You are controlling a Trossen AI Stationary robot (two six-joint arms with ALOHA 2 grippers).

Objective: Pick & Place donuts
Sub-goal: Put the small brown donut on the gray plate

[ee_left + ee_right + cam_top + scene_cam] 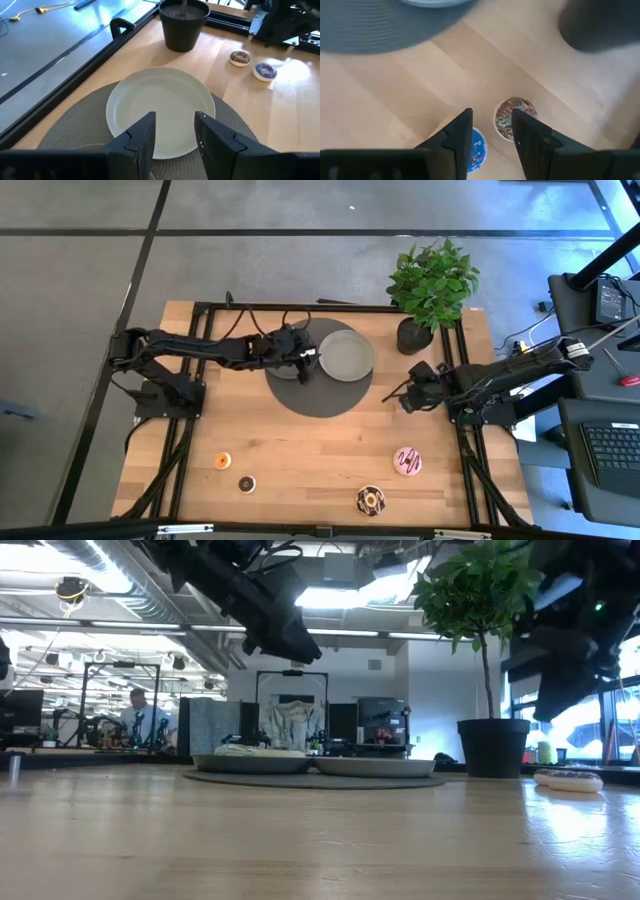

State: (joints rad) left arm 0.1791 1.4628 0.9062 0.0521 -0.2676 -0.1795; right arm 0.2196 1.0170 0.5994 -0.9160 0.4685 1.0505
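My left gripper hovers open above the two grey plates on the round dark mat, with nothing between its fingers. My right gripper stands open, tilted down over a sprinkled donut and a bluish donut lying flat on the table beside the mat. Near the front edge lie an orange donut, a dark brown one, a pink squiggled one and a chocolate sprinkled one.
A potted plant stands at the far right corner, close behind my right gripper. A black frame rail runs round the table's edges. Bare wood lies between the mat and the front donuts. A person sits in the room beyond.
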